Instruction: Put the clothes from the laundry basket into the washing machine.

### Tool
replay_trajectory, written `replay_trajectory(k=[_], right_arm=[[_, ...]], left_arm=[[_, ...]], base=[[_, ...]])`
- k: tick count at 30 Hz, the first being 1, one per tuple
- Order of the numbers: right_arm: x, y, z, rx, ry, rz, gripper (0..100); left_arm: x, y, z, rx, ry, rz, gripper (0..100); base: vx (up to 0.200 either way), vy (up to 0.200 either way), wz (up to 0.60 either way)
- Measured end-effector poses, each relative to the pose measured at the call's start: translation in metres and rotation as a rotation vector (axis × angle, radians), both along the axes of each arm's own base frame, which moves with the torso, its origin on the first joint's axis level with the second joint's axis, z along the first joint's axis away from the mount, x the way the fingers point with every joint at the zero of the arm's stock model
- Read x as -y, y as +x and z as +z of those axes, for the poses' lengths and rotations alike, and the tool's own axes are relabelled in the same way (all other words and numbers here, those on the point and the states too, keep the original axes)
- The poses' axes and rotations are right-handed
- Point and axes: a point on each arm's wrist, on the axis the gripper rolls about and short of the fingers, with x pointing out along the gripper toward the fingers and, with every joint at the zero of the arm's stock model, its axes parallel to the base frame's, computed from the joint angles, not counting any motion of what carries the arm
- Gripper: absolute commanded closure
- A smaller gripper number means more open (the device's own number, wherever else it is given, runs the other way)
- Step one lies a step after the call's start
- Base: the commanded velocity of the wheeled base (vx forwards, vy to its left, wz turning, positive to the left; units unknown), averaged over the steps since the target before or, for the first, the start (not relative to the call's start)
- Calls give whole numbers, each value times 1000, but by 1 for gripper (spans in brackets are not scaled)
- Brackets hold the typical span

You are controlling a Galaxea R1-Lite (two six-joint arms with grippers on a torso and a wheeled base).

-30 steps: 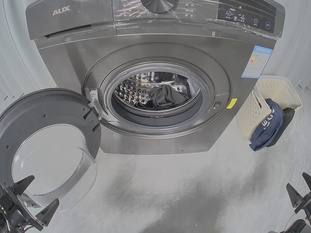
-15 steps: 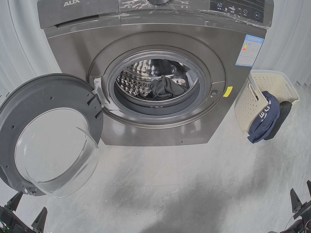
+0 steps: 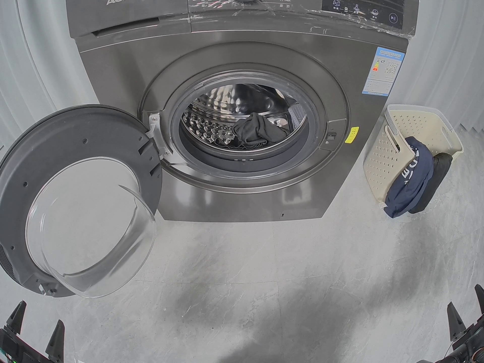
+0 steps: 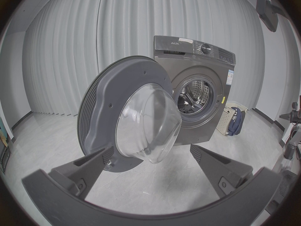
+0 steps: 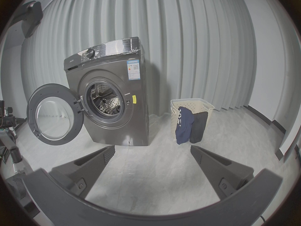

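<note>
Far ahead of right pincer [image 5: 151,148], laundry basket [image 5: 197,104].

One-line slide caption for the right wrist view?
Open right gripper faces the washing machine, its door open; a navy garment and a black garment hang over the laundry basket.

washing machine [image 3: 121,71]: satin grey metal, apparently | laundry basket [image 3: 385,165]: matt plastic | clothes [image 3: 411,177]: cloth
</note>
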Motion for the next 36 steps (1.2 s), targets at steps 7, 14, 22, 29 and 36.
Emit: replay_trajectory(k=[7, 14, 22, 29, 36], right_arm=[[0, -1, -1, 1, -13, -21, 0], [0, -1, -1, 3, -14, -21, 0], [0, -1, -1, 3, -15, -21, 0], [0, -1, -1, 3, -14, -21, 0], [0, -1, -1, 3, -14, -21, 0]], left_arm=[[0, -1, 0, 7, -8, 9, 0], [0, -1, 0, 10, -20, 8, 0], [0, -1, 0, 11, -24, 8, 0], [0, -1, 0, 10, -20, 8, 0], [0, -1, 0, 11, -19, 6, 0]], base=[[0, -200, 0], [0, -200, 0], [0, -200, 0], [0, -200, 0], [0, -200, 0]])
